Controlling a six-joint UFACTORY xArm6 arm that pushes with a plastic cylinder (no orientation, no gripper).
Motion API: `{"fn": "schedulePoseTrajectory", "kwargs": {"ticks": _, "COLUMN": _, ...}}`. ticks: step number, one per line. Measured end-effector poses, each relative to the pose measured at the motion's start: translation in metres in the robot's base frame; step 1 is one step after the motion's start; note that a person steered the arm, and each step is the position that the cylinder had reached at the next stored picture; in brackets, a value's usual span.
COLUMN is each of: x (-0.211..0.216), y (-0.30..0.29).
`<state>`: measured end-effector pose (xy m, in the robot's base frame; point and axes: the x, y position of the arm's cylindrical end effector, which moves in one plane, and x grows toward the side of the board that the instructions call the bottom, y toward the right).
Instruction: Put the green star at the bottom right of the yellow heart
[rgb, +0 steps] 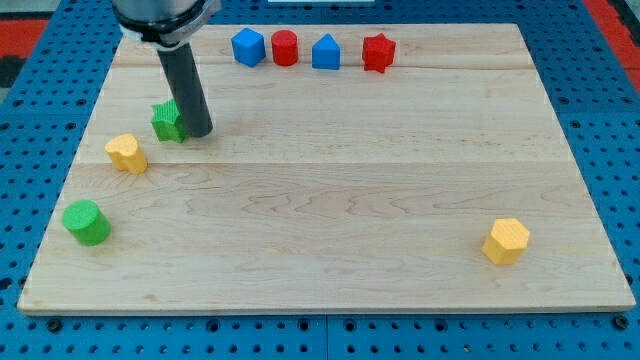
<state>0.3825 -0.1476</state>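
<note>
The green star (166, 121) lies on the wooden board (330, 200) at the upper left, partly hidden behind my rod. My tip (197, 133) touches the star's right side. The yellow heart (126, 153) lies just below and to the left of the star, a small gap between them.
A green cylinder (86, 222) stands near the left edge, below the heart. A blue block (248, 46), a red cylinder (285, 47), a blue house-shaped block (325, 52) and a red star (378, 52) line the top. A yellow hexagon (506, 241) sits at the lower right.
</note>
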Motion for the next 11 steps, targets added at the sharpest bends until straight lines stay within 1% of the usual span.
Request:
{"fn": "schedulePoseTrajectory", "kwargs": {"ticks": 1, "x": -0.053, "y": 0.002}}
{"fn": "schedulePoseTrajectory", "kwargs": {"ticks": 2, "x": -0.032, "y": -0.066}}
{"fn": "schedulePoseTrajectory", "kwargs": {"ticks": 3, "x": 0.012, "y": -0.08}}
{"fn": "schedulePoseTrajectory", "kwargs": {"ticks": 4, "x": 0.006, "y": -0.091}}
{"fn": "schedulePoseTrajectory", "kwargs": {"ticks": 5, "x": -0.03, "y": -0.107}}
{"fn": "schedulePoseTrajectory", "kwargs": {"ticks": 7, "x": -0.019, "y": -0.039}}
{"fn": "schedulePoseTrajectory", "kwargs": {"ticks": 11, "x": 0.068, "y": -0.036}}
